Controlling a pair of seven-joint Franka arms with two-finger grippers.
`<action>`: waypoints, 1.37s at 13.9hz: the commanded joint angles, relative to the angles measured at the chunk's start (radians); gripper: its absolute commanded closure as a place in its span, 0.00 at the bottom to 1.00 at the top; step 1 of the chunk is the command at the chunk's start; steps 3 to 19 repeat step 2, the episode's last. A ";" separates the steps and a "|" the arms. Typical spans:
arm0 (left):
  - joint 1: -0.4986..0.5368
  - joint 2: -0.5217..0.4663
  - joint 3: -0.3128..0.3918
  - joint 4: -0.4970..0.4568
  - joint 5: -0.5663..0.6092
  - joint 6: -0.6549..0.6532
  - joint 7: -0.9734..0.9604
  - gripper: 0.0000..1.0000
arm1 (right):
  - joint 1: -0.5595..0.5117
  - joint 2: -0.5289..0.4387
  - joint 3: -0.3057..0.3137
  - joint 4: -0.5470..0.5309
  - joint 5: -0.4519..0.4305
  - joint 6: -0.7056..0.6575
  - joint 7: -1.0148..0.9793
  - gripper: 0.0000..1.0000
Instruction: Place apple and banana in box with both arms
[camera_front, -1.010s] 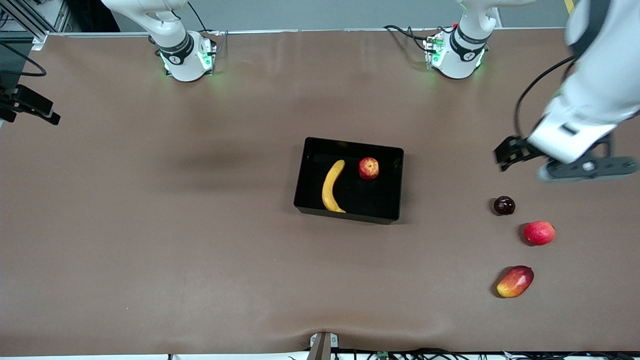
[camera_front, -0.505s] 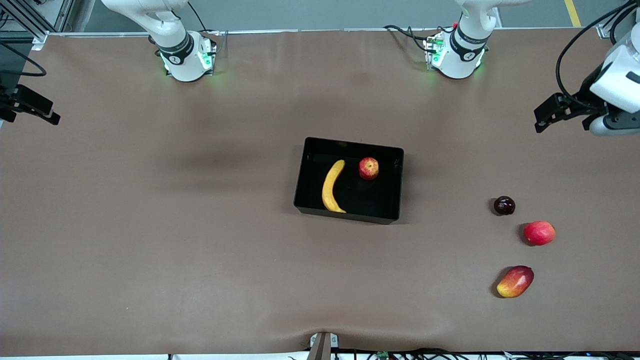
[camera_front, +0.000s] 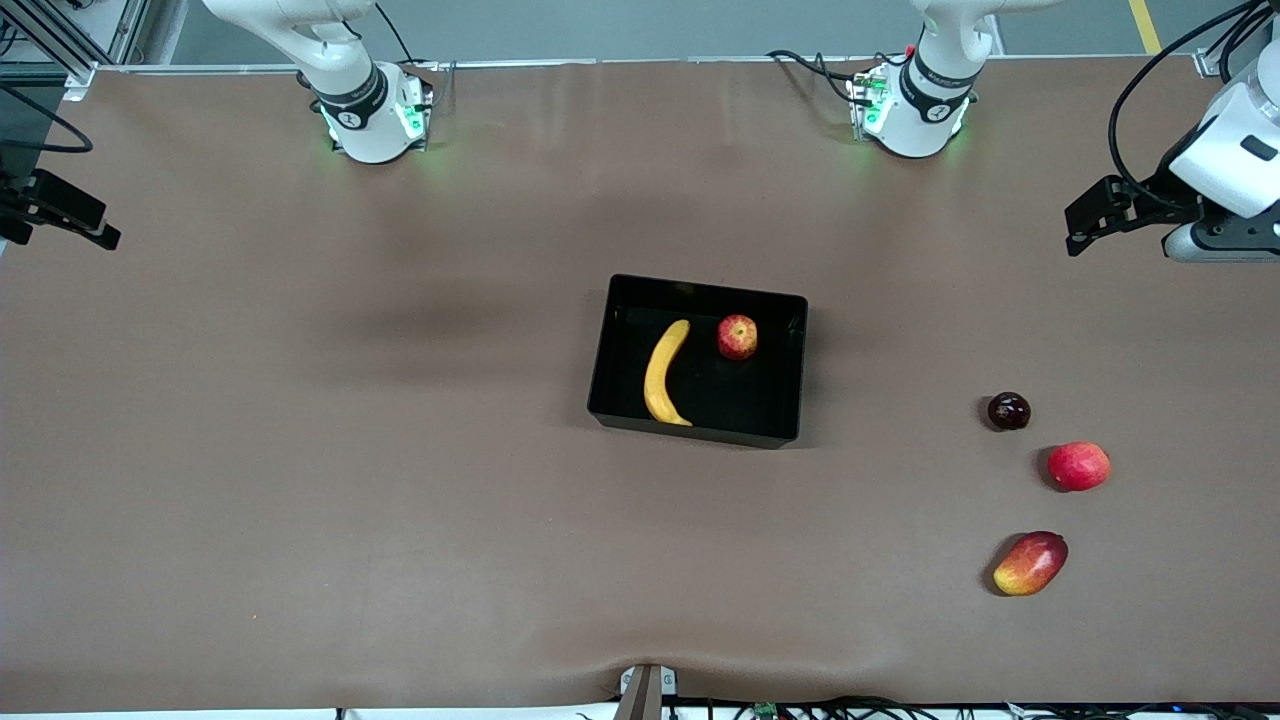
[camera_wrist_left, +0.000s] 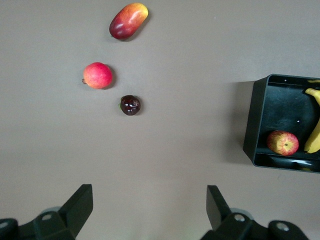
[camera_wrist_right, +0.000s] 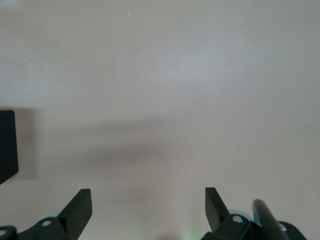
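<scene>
The black box (camera_front: 798, 370) sits mid-table. In it lie the yellow banana (camera_front: 665, 373) and, beside it, the small red apple (camera_front: 737, 337). My left gripper (camera_front: 1215, 243) hangs high over bare table at the left arm's end. It is open with nothing between its fingers (camera_wrist_left: 80, 202). Its wrist view shows the box (camera_wrist_left: 252, 125), the apple (camera_wrist_left: 282, 143) and part of the banana (camera_wrist_left: 314, 135). My right gripper (camera_wrist_right: 148, 207) is open and empty, high over bare table at the right arm's end, with only a corner of the box (camera_wrist_right: 7, 145) in its view.
Three loose fruits lie toward the left arm's end of the table: a dark plum (camera_front: 1009, 411), a pinkish-red round fruit (camera_front: 1078, 466) and a red-yellow mango (camera_front: 1030, 563), the nearest to the front camera. The two arm bases (camera_front: 372, 115) stand along the table's farthest edge.
My left arm has swung away from above the dark plum, out toward the left arm's end of the table, then nearly stopped. The fruits, the box and the right arm have not moved.
</scene>
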 joint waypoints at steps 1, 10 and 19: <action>0.011 -0.010 -0.004 0.035 -0.023 -0.021 0.025 0.00 | -0.022 0.010 0.015 0.019 -0.002 -0.007 -0.009 0.00; 0.011 -0.008 -0.004 0.042 -0.021 -0.036 0.025 0.00 | -0.022 0.012 0.015 0.019 -0.002 -0.007 -0.007 0.00; 0.011 -0.008 -0.004 0.042 -0.021 -0.036 0.025 0.00 | -0.022 0.012 0.015 0.019 -0.002 -0.007 -0.007 0.00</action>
